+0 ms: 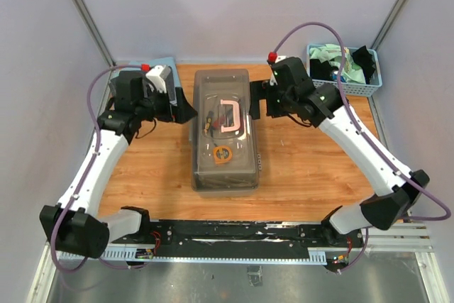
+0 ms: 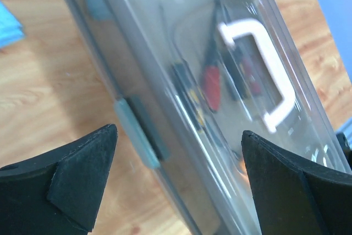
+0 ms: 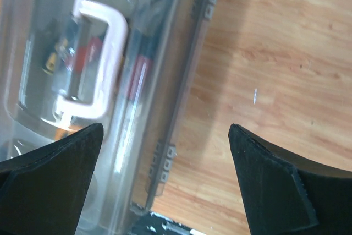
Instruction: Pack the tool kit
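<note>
- The toolbox (image 1: 225, 133) lies mid-worktop (image 1: 305, 168), its long side running near to far, right between the two arms.
- Its translucent lid (image 1: 221, 83) is down and the pinkish handle (image 1: 230, 115) lies flat on top, so the packing looks close to finished.
- Through the lid there's an orange tape measure (image 1: 222, 154) toward the near end and a red-handled tool (image 2: 212, 83) beside the handle. A thin dark-and-yellow piece (image 2: 190, 94) next to it is likely a small screwdriver. Blur hides the rest.
- I spot no tool lying outside the box.
- The left hand (image 1: 181, 108) sits at the box's left side toward the far end, fingers (image 2: 82, 174) spread wide and gripping nothing. Its wrist view shows the box edge and a pale latch (image 2: 135, 130) in the gap.
- The right hand (image 1: 257, 98) mirrors it on the right side, also wide apart and empty, with the hinge blocks (image 3: 164, 160) of that edge below it.
- What's left? I can't tell whether that latch is snapped shut, and fastening it would be the remaining job.
- Far right, just past the worktop's corner, a blue basket (image 1: 369, 83) holds green and dark cloths (image 1: 330, 58). It looks like no part of the kit.
</note>
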You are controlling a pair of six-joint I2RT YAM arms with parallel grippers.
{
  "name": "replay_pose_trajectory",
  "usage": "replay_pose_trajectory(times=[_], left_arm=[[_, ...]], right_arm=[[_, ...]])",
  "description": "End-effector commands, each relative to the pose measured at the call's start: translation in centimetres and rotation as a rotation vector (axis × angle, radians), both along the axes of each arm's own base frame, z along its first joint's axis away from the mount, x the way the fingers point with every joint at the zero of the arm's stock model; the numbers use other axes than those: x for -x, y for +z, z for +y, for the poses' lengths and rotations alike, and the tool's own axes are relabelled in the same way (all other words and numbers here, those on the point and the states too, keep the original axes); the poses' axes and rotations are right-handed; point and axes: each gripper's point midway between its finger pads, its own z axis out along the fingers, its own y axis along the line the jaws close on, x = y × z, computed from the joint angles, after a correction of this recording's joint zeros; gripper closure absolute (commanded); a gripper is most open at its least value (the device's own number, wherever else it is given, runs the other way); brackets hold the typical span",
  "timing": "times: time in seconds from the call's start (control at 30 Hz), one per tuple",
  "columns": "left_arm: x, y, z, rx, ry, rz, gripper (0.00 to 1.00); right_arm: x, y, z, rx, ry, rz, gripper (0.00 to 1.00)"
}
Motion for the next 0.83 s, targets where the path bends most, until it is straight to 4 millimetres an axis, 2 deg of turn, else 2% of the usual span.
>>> replay_pose_trajectory(times=[0.0,0.23,0.37,0.8], left_arm=[[2.6,0.9,-2.2,0.060,-0.008,-0.023,0.01],[4.8,-1.6,-1.5,0.061,0.022,0.015,0.01],[5.2,-2.4,-1.1,0.040,0.030,0.014,0.01],[5.4,-2.7,-0.8,0.019,0.037,0.019,0.01]], right_arm=[[1.0,-0.8,-1.1,-0.049,-0.014,0.004,0.02],[2.9,-2.7,-0.5,-0.109,0.012,0.063,0.02],[3.0,-2.9,-0.6,-0.122,0.024,0.044,0.02],[3.0,-3.1,1.3,-0.168,0.097,0.054,0.02]])
